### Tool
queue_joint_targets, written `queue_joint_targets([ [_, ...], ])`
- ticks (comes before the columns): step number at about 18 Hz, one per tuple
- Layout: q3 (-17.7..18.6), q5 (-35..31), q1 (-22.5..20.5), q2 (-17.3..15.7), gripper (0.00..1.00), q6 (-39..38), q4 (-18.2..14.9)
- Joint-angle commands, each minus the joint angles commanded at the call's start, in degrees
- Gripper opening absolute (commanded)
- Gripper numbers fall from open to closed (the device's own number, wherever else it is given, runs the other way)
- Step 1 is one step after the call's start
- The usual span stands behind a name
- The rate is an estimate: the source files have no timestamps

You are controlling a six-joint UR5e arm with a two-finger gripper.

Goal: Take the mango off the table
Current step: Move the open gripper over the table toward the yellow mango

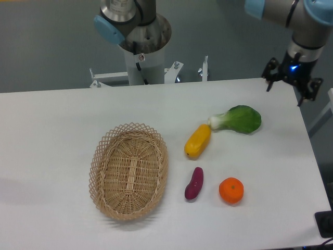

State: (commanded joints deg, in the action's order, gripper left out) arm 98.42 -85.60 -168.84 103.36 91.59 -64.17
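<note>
The mango [197,140], a long yellow-orange oval, lies on the white table [52,135] right of the basket, its upper end touching the stem of a green leafy vegetable. My gripper [285,92] hangs over the table's far right corner, well up and to the right of the mango. Its two dark fingers are spread apart with nothing between them.
A woven wicker basket [129,170] sits left of the mango. A green leafy vegetable [238,119] lies to its upper right. A purple sweet potato [194,183] and a round orange [231,190] rest below it. The arm's base [141,44] stands behind the table.
</note>
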Motion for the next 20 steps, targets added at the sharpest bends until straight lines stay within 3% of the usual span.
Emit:
queue_joint_targets([
  [5,6.42,-0.09,2.72,-0.79,1.0,-7.28,5.1],
  [14,14.51,-0.09,6.76,-4.66,1.0,-11.08,6.24],
  [20,18.38,-0.09,11.77,-4.49,1.0,-17.85,11.6],
])
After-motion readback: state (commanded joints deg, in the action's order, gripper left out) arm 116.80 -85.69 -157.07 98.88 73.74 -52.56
